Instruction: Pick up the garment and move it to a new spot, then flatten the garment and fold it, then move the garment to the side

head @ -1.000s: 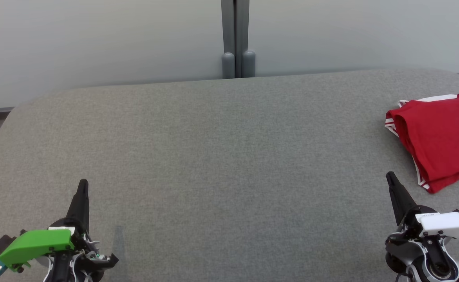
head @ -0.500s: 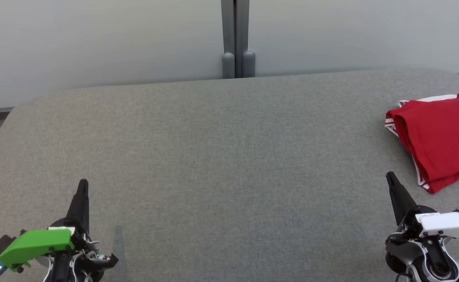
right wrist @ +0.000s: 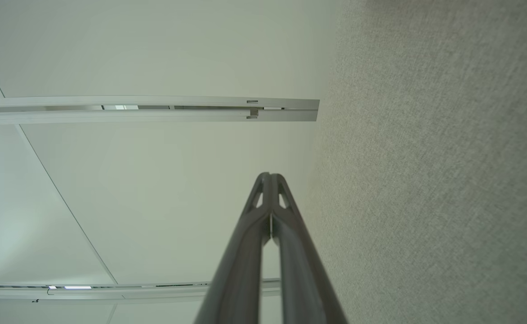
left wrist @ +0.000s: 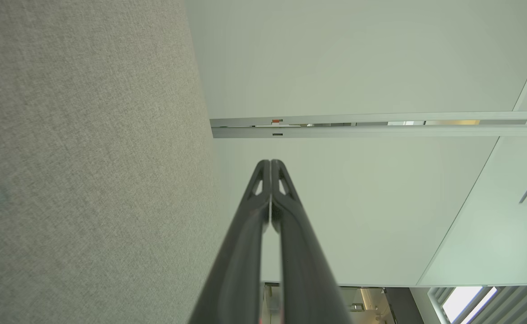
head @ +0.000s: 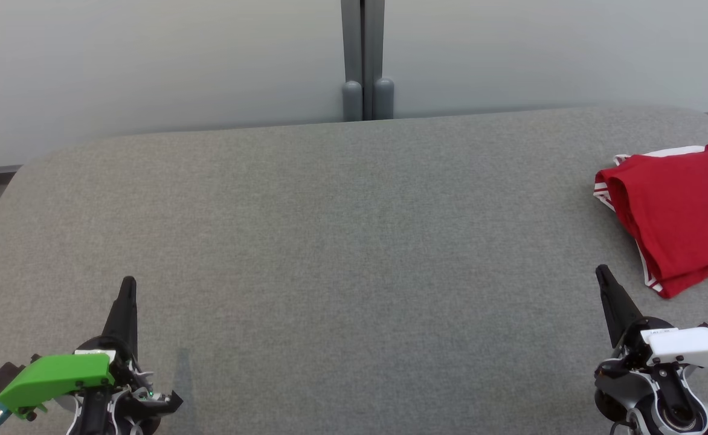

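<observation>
We see the folded red garment point(head: 677, 211) lying at the right side of the gray counter point(head: 354, 241). Our left fingers point(head: 125, 308) and right fingers point(head: 612, 299) are pressed together, holding nothing.

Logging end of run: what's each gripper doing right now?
Left gripper: shut, holding nothing.
Right gripper: shut, holding nothing; garment lies apart from it.

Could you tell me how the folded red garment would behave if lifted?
The red garment is probably floppy: its stacked layers would likely unfold and drape. Thin cloth suggests lightness. Pushed, it may bunch on the textured table.
</observation>
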Controlling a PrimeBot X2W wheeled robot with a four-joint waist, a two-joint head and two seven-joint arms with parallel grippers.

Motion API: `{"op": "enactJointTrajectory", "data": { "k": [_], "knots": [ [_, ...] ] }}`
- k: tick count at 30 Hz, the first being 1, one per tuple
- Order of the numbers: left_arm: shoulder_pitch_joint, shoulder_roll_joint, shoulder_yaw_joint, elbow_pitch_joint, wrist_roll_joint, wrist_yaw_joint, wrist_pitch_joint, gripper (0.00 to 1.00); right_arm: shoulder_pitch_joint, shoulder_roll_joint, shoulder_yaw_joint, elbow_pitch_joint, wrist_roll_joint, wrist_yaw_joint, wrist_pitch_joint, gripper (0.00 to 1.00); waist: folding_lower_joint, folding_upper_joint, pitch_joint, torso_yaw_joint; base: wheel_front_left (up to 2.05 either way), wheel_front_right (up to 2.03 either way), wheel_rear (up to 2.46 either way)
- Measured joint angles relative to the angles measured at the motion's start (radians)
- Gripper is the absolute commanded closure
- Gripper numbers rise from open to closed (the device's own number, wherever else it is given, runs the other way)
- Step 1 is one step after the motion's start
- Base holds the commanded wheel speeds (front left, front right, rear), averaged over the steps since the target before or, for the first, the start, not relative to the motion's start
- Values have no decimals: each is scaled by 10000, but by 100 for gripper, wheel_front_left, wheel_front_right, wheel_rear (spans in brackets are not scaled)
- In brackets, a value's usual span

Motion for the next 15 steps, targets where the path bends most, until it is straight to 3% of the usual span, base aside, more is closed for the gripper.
{"op": "enactJointTrajectory", "data": {
  "k": [15],
  "knots": [
    [0, 0, 0, 0, 0, 0, 0, 100, 0, -2, 0, 0, 0, 0, -2, 100, 0, 0, 0, 0, 0, 0, 0]
  ]
}}
